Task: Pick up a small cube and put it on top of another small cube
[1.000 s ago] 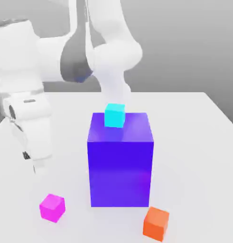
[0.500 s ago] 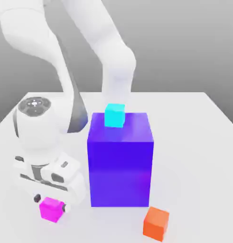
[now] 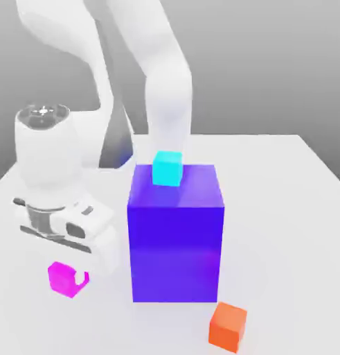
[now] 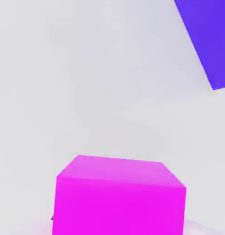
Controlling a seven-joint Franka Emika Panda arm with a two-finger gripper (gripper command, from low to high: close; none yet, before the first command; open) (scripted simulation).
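The small cube (image 3: 61, 277) is bright magenta and sits between the fingertips of my gripper (image 3: 67, 279), which is shut on it. It hangs slightly tilted just above the white table (image 3: 283, 208), to the exterior view's left of the big purple-blue block (image 3: 176, 236). One white fingertip (image 3: 82, 279) shows against the cube's side. In the hand view the magenta cube (image 4: 118, 197) looms close, with a corner of the purple-blue block (image 4: 205, 41) beyond it. A cyan cube (image 3: 167, 168) rests on top of the block, near its back edge.
An orange cube (image 3: 228, 327) lies on the table in front of the block, toward the exterior view's right. The arm's white links rise behind the block and over the cyan cube.
The gripper came down around the magenta cube and shut on it. It has since risen a little, carrying the cube up and toward the exterior view's left.
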